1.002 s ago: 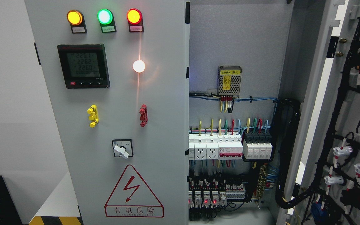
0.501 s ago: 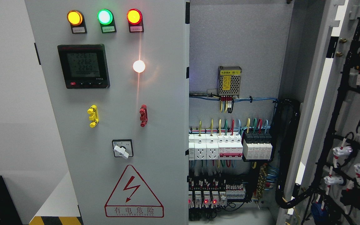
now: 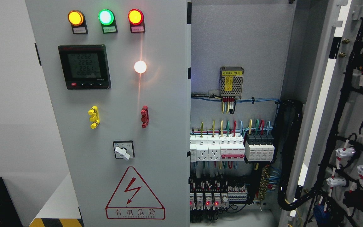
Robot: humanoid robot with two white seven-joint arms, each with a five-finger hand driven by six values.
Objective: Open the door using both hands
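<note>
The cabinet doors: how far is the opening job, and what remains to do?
Done: the right door is swung wide, showing its wiring and the breakers inside. In hand: nothing, since neither robot hand is in view. Left: the left door, carrying the meter, still covers its half.

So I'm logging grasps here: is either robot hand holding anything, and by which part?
Neither robot hand is in view, so no hold shows. The grey metal cabinet's right door stands open, untouched.

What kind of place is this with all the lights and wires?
Probably an electrical room or workshop. You're looking at a big grey electrical cabinet with lit indicator lamps, a danger sign, and an open door showing breakers and wires inside.
</note>
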